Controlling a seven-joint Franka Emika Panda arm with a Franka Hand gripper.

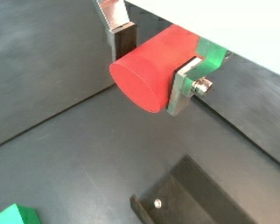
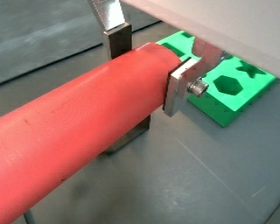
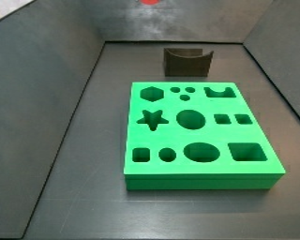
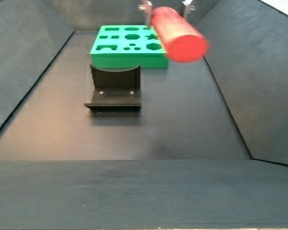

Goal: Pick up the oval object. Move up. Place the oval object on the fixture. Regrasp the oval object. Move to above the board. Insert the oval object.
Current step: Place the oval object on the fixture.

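In a wrist view the gripper (image 1: 154, 74) is clamped on the oval object (image 1: 152, 68), high over the dark floor, with the fixture (image 1: 178, 199) down below it. In a wrist view the red peg pokes far out of the fingers (image 2: 180, 86), and the board (image 2: 224, 80) lies beyond. In a side view the fixture (image 3: 187, 61) sits just behind the board (image 3: 197, 136), its notch bare. In a side view the oval object (image 4: 178, 34) hangs up high above the fixture (image 4: 112, 88). The long peg could tip in the grip and miss the notch.

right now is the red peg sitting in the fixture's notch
No, the gripper holds the red peg in the air, and the fixture notch is empty.
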